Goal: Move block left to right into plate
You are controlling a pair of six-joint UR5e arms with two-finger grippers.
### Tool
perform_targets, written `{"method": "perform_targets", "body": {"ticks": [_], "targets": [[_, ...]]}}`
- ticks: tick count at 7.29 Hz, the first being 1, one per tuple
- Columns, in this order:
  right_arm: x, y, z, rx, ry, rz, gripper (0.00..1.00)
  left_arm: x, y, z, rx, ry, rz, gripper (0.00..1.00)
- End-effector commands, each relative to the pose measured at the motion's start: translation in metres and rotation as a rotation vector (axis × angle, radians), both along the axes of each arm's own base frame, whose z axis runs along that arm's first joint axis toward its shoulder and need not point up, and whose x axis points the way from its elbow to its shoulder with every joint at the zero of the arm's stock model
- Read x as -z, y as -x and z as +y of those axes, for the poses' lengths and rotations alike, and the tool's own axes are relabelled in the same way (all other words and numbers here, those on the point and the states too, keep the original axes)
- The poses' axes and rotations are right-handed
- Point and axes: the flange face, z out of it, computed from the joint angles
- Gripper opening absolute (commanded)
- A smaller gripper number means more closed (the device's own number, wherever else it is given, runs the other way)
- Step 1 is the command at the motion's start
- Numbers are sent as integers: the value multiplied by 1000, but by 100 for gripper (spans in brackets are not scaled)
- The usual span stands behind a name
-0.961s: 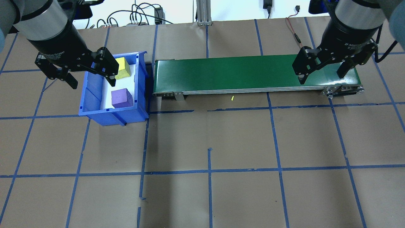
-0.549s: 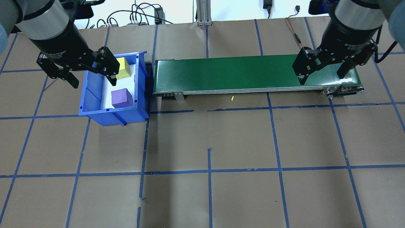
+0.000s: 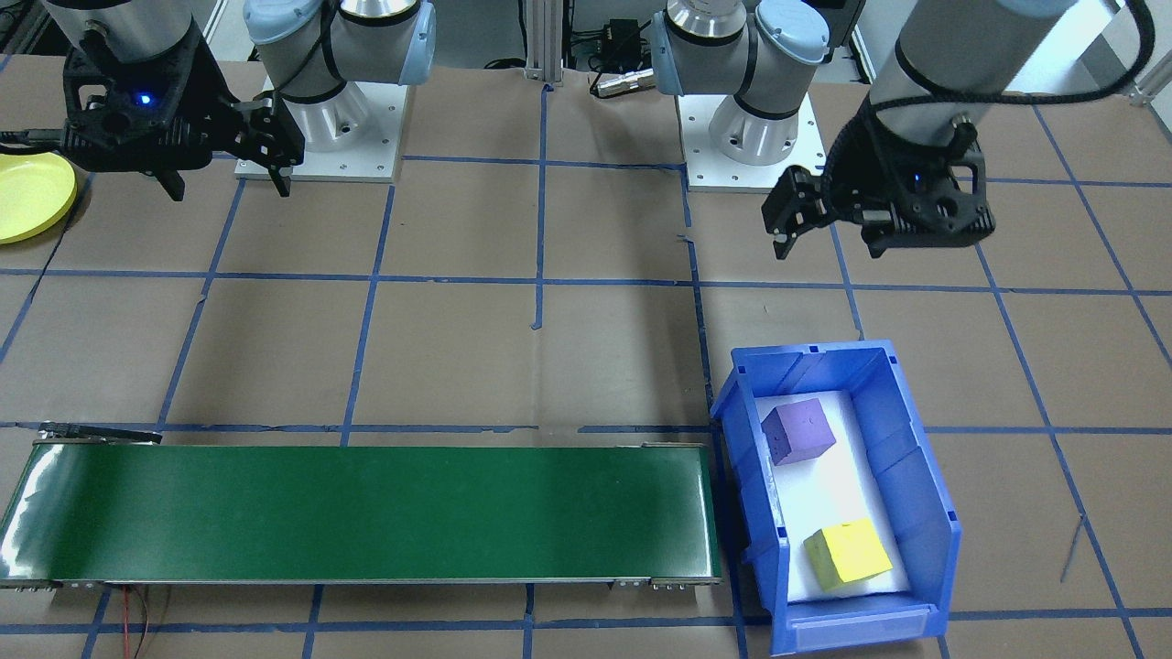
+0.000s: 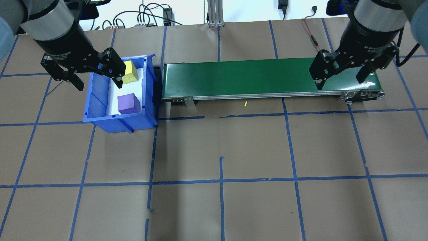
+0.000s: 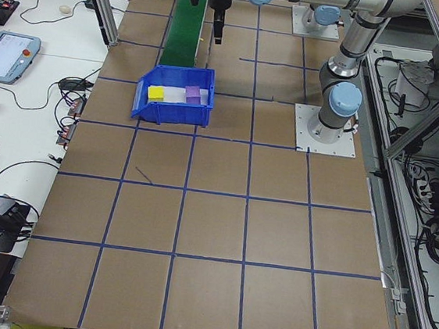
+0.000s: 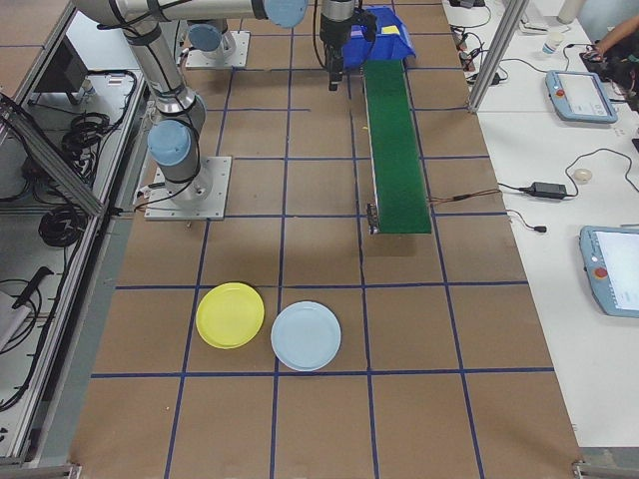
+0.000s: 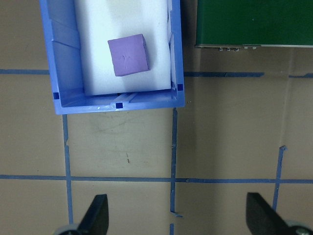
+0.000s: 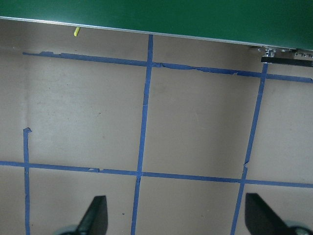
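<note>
A purple block [image 4: 128, 103] and a yellow block [image 4: 130, 72] lie on the white liner of a blue bin [image 4: 120, 122] at the table's left. My left gripper [image 4: 99, 86] hangs open above the table in front of the bin, holding nothing. Its wrist view looks down on the purple block [image 7: 129, 54], with the fingers [image 7: 96, 217] spread wide over bare table. My right gripper [image 4: 340, 82] is open and empty above the table in front of the green conveyor belt [image 4: 254, 77]. The yellow plate [image 6: 231, 315] lies on the table well to my right, also seen as the yellow plate [image 3: 27, 196].
A light blue plate [image 6: 306, 336] lies beside the yellow one. The conveyor runs from next to the bin toward the right. A small yellow scrap [image 4: 245, 103] lies in front of the belt. Blue tape lines grid the brown table. Cables and pendants sit beyond the far edge.
My left gripper has drifted slightly right and toward the far side in front of the bin, still open. The right gripper and both blocks have not moved.
</note>
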Motion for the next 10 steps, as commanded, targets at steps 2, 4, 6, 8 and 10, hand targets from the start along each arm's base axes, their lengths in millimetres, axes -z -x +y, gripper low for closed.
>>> {"method": "perform_targets", "body": {"ticks": [2, 4, 6, 8, 10], "targets": [[-2, 1, 3, -3, -5, 7, 100, 108, -40, -81, -53, -8, 11, 100], [-1, 1, 3, -1, -5, 5, 100, 171, -43, -105, -65, -4, 12, 100], [-1, 1, 3, 0, -5, 7, 100, 185, -45, -104, -63, -5, 8, 100], [0, 1, 3, 2, -11, 7, 100, 200, -58, -97, -96, -35, 17, 99], [0, 1, 3, 2, -11, 7, 100, 223, -55, -90, -103, -28, 34, 99]]}}
